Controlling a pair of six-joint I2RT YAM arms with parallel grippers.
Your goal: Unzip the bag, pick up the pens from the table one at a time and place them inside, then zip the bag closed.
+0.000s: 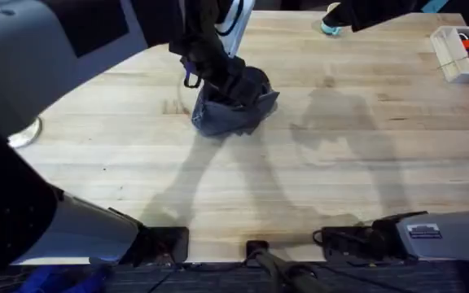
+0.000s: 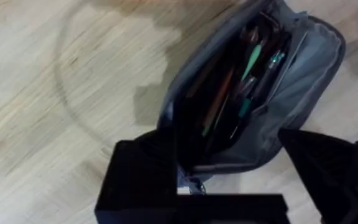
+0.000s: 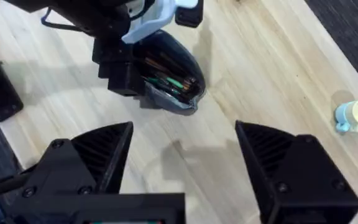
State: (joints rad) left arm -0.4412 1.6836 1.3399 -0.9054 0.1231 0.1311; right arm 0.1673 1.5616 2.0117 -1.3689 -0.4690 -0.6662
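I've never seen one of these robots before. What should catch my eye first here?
Probably the grey-blue bag near the middle of the wooden table, gaping open with pens packed inside. The left gripper sits right at one end of it, black fingers on either side, while the right gripper hangs open above bare wood.

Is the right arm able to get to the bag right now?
Probably yes, partly. The right gripper hangs open over bare table, with nothing between it and the bag. But the left gripper already sits at one end of the bag.
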